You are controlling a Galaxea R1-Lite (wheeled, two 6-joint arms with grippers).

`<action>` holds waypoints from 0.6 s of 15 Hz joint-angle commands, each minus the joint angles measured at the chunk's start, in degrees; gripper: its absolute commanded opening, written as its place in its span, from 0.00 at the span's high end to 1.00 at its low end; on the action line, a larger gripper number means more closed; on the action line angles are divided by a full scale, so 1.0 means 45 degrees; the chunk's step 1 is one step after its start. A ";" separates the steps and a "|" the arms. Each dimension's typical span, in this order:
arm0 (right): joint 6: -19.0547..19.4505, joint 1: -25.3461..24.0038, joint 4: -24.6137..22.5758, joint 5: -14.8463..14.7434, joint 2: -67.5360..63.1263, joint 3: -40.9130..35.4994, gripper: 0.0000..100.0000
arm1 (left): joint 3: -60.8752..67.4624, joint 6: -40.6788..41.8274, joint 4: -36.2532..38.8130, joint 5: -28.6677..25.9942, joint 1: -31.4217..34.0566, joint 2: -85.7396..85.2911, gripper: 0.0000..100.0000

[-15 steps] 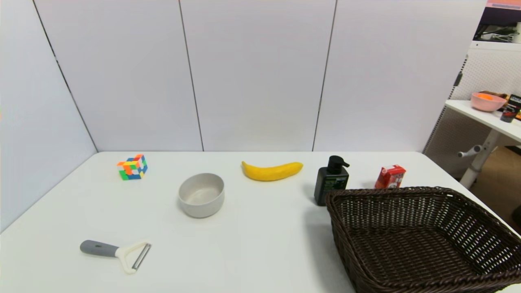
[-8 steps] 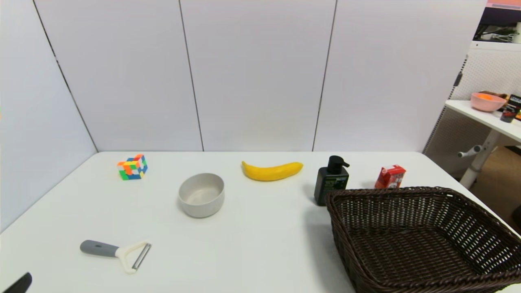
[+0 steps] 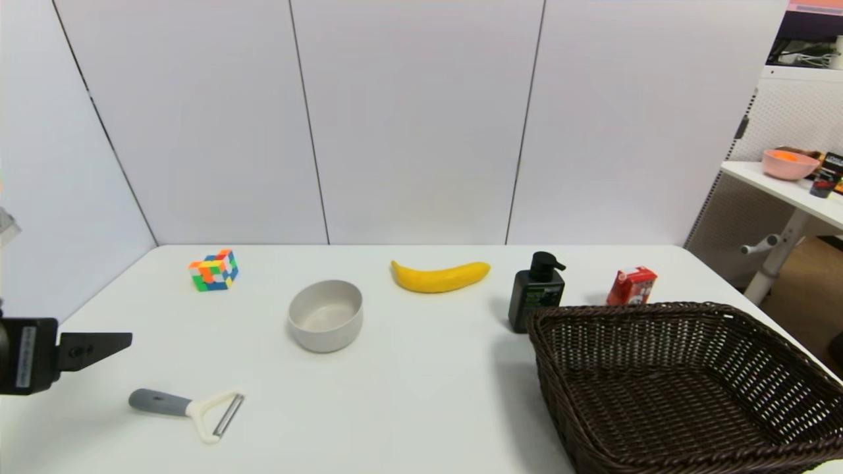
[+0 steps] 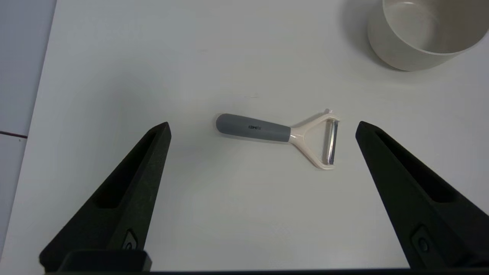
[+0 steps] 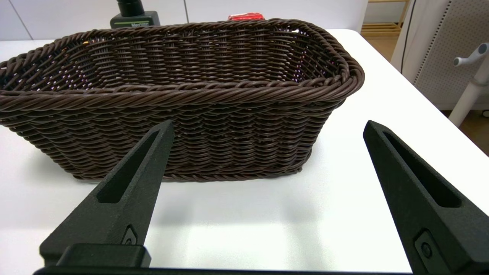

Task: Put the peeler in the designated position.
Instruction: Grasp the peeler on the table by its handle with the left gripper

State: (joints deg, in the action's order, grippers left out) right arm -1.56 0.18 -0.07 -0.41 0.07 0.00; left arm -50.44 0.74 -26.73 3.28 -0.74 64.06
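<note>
The peeler (image 3: 188, 409) lies flat on the white table (image 3: 421, 395) at the front left, grey handle to the left and cream forked head with its blade to the right. My left gripper (image 3: 99, 345) hovers at the left edge, above and left of it. In the left wrist view the left gripper (image 4: 263, 123) is open and looks down on the peeler (image 4: 267, 131), which lies between its fingers without touching them. My right gripper (image 5: 267, 122) is open and empty beside the basket, out of the head view. No mark on the table shows the designated position.
A grey-white bowl (image 3: 326, 315) stands behind the peeler, with a colour cube (image 3: 215, 270) at the back left. A banana (image 3: 440, 276), a dark pump bottle (image 3: 536, 293) and a red carton (image 3: 631, 286) line the back. A dark wicker basket (image 3: 685, 385) fills the front right.
My left gripper has come up into the head view from the bottom left corner and now hangs above and left of the peeler. The peeler has not moved.
</note>
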 commanded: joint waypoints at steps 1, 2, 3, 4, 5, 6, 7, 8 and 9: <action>-0.0005 -0.0002 -0.0003 -0.0006 -0.0016 -0.0020 0.00 | -0.0431 -0.1571 -0.0231 0.0814 -0.0030 0.2678 0.00; -0.0005 -0.0002 -0.0003 -0.0006 -0.0016 -0.0020 0.00 | -0.0431 -0.2275 -0.0231 0.1185 -0.0030 0.3030 0.00; -0.0005 -0.0002 -0.0003 -0.0006 -0.0016 -0.0020 0.00 | -0.0411 -0.3017 -0.0231 0.1459 -0.0011 0.3401 0.00; -0.0005 -0.0002 -0.0003 -0.0006 -0.0016 -0.0020 0.00 | -0.0392 -0.3739 -0.0231 0.1556 0.0009 0.3772 0.00; -0.0005 -0.0002 -0.0003 -0.0006 -0.0016 -0.0020 0.00 | -0.0431 -0.4696 -0.0231 0.1595 0.0048 0.4202 0.00; -0.0005 -0.0002 -0.0003 -0.0006 -0.0016 -0.0020 0.00 | -0.0450 -0.5478 -0.0172 0.1615 0.0048 0.4495 0.00; -0.0005 -0.0002 -0.0003 -0.0006 -0.0016 -0.0020 0.00 | -0.0450 -0.6044 -0.0153 0.1615 0.0048 0.4748 0.00; -0.0005 -0.0002 -0.0003 -0.0006 -0.0016 -0.0020 0.00 | -0.0450 -0.6279 -0.0153 0.1615 0.0048 0.4983 0.00; -0.0005 -0.0002 -0.0003 -0.0006 -0.0016 -0.0020 0.00 | -0.0431 -0.6396 -0.0133 0.1635 0.0048 0.5198 0.00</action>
State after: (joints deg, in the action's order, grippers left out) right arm -1.56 0.18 -0.07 -0.41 0.07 0.00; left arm -52.46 -26.48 -27.26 10.45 -0.55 83.81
